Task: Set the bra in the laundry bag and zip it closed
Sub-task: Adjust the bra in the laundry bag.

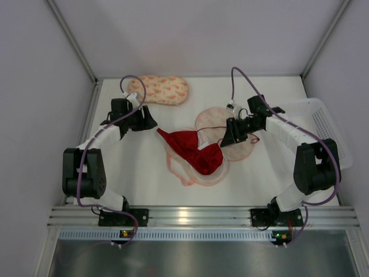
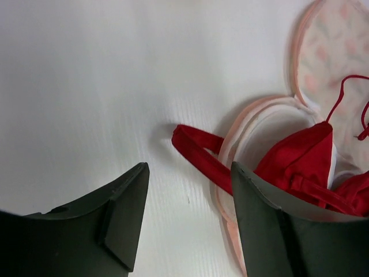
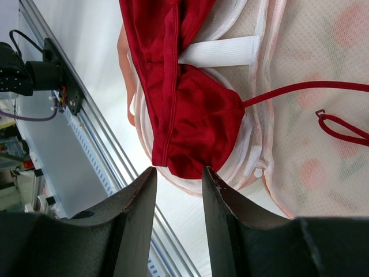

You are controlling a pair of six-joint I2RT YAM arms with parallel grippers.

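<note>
The laundry bag (image 1: 210,121) lies unzipped and spread flat mid-table, its pale inside up. The red bra (image 1: 196,151) rests in the bag's near half, one band end trailing out over the left rim onto the table. My left gripper (image 1: 151,122) hovers open just left of the bag, empty; in its wrist view the red band (image 2: 199,153) lies ahead between the jaws, beside the bag rim (image 2: 230,138). My right gripper (image 1: 226,140) is over the bag's middle, open with a narrow gap, empty. From the right wrist, the bra cup (image 3: 190,115) sits just past the gripper (image 3: 179,170), a thin strap crossing the bag lining (image 3: 305,69).
A twin speckled pouch (image 1: 158,89), closed, lies at the back left behind the left arm. A white mesh basket (image 1: 323,127) stands at the right edge. White walls enclose the table on three sides; the metal rail (image 1: 196,216) runs along the near edge.
</note>
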